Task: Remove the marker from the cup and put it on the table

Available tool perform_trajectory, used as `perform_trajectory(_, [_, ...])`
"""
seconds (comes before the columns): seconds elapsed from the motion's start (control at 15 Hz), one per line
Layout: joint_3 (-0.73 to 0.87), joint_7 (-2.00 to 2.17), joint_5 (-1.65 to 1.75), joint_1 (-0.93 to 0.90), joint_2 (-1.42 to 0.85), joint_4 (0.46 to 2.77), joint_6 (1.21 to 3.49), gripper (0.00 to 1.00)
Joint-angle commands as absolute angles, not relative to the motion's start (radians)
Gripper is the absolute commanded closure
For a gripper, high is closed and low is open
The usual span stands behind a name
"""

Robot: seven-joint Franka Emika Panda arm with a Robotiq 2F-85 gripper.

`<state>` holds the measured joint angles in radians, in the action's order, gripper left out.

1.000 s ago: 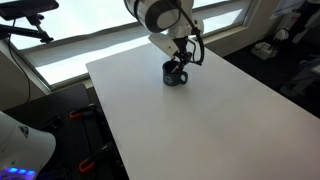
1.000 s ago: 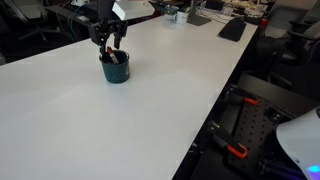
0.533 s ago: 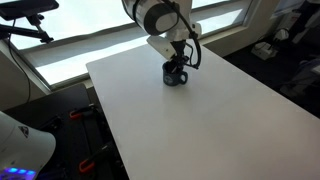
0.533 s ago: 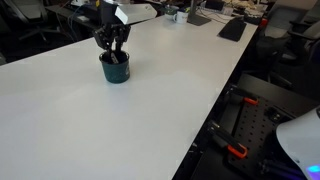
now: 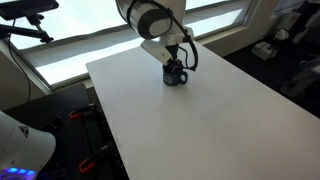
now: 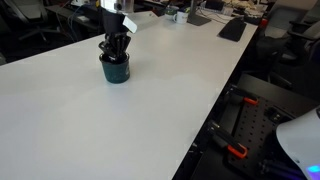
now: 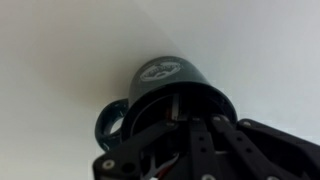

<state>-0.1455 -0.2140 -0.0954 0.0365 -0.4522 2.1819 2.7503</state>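
Standing directly over the cup (image 6: 115,69), the tool (image 6: 116,46) dips into its mouth; the marker (image 7: 174,104) appears near-upright beneath it. Grip state: cannot tell.

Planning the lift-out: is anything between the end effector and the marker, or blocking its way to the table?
Nothing visible does. The end effector dips into the cup; the table around it holds nothing else.
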Motion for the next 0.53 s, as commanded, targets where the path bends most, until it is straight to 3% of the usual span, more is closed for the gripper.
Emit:
perform_trajectory(0.0, [-0.183, -0.283, -0.108, 0.074, -0.398, 2.229, 2.733, 0.99])
perform_trajectory(0.07, [-0.188, -0.291, -0.11, 0.079, -0.393, 2.231, 2.73, 0.73])
perform_trajectory(0.2, [-0.192, -0.292, -0.113, 0.085, -0.382, 2.233, 2.728, 0.66])
perform_trajectory(0.47, [-0.18, -0.268, -0.103, 0.069, -0.346, 2.232, 2.71, 0.36])
